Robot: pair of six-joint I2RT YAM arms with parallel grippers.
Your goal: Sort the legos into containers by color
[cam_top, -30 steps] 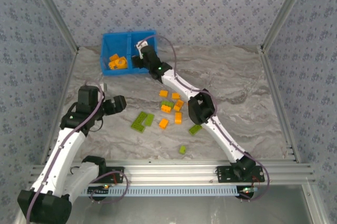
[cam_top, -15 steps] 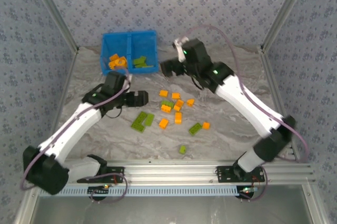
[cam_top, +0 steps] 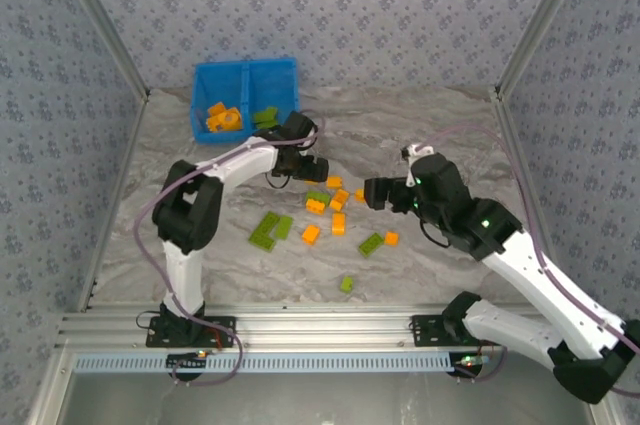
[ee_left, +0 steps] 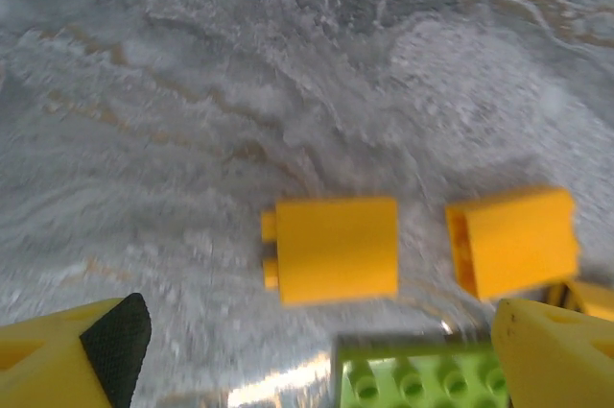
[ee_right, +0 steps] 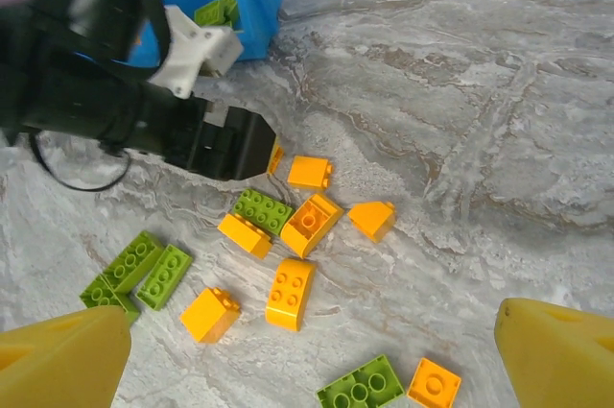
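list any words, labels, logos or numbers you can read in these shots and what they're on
No text, number or logo can be read in any view.
Blue bin: plain walls, no label seen.
Orange brick: plain face, no marking.
Green brick: stud tops too blurred to tell whether any mark is there.
Wall covering: repeating pattern only, no letters.

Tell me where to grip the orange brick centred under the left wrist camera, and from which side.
Come straight down with the left gripper. The orange brick lies on its side, studs pointing left in that view. Probably pinch stud end against opposite end: bare table lies left, a gap separates the neighbouring orange brick, while the green plate crowds the near side.
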